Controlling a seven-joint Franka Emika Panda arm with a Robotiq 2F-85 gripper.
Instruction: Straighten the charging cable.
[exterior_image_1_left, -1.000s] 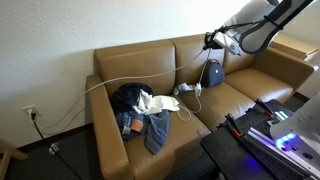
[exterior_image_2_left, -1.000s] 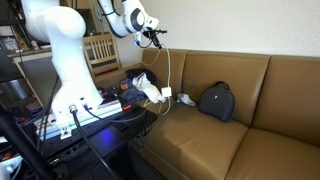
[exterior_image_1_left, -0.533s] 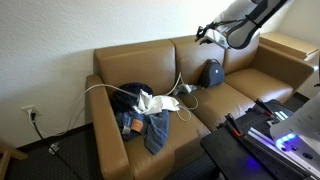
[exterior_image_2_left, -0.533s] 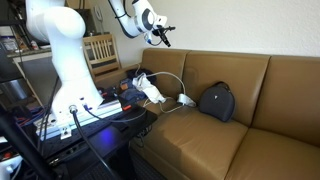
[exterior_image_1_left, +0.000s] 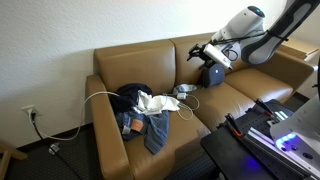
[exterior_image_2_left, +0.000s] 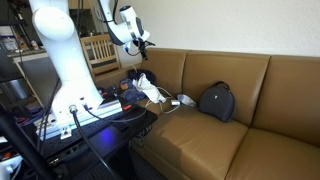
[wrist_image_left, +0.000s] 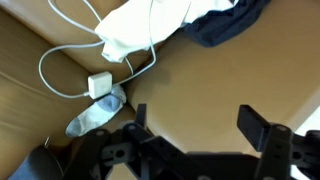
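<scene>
The charging cable (wrist_image_left: 62, 52) lies loose in white loops on the tan couch seat. Its small white adapter block (wrist_image_left: 99, 84) rests beside a grey cloth. In an exterior view the charging cable (exterior_image_1_left: 98, 96) arcs over the couch arm and past the clothes to the seat. My gripper (wrist_image_left: 200, 125) hovers open above bare cushion, with nothing between its fingers and clear of the cable. In both exterior views my gripper (exterior_image_1_left: 205, 50) (exterior_image_2_left: 140, 40) hangs in the air in front of the couch back.
A pile of clothes (exterior_image_1_left: 140, 108) with a white cloth (wrist_image_left: 140, 30) covers one seat. A black bag (exterior_image_1_left: 212, 73) (exterior_image_2_left: 216, 101) leans against the backrest. A wall outlet (exterior_image_1_left: 30, 112) with a black cord is beside the couch. The robot base (exterior_image_2_left: 65, 60) stands by the couch end.
The gripper was shut on the cable and held it up above the couch; it has opened, the cable has dropped onto the seat, and the gripper has moved away.
</scene>
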